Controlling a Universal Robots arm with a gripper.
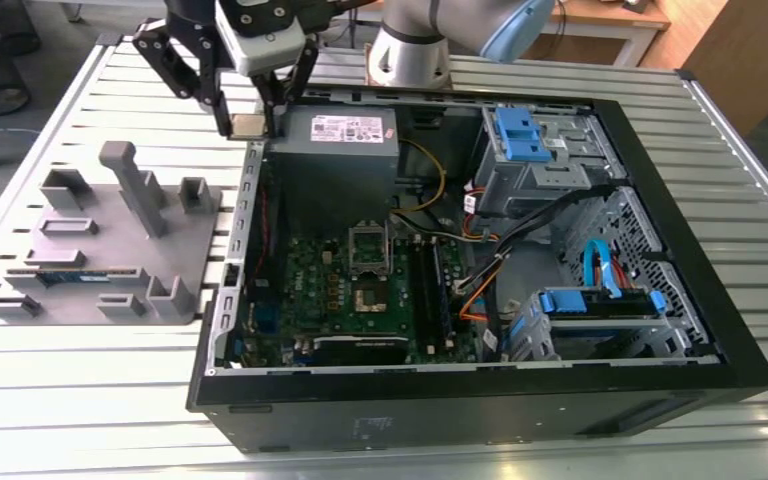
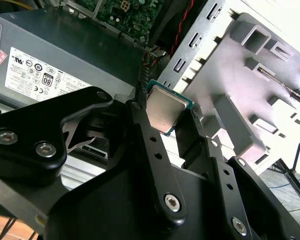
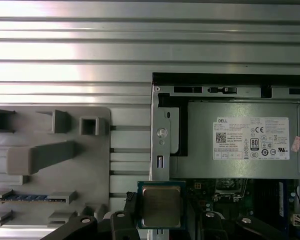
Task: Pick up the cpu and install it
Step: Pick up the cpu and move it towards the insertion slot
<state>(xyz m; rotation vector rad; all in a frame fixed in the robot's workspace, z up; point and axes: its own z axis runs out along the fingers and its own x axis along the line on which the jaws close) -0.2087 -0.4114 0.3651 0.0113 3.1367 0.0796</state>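
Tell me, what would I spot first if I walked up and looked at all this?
The big black computer case lies open on the slatted table, its green circuit board and blue brackets showing. Over its edge, by the grey labelled box, the black claw pinches the shiny square cpu. A grey holder tray sits on the exterior view's left.

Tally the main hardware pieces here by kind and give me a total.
cpu, clamped in the gripper: 1
power supply box: 1
computer case: 1
grey holder tray: 1
circuit board strip lying in that tray: 1
Total: 5
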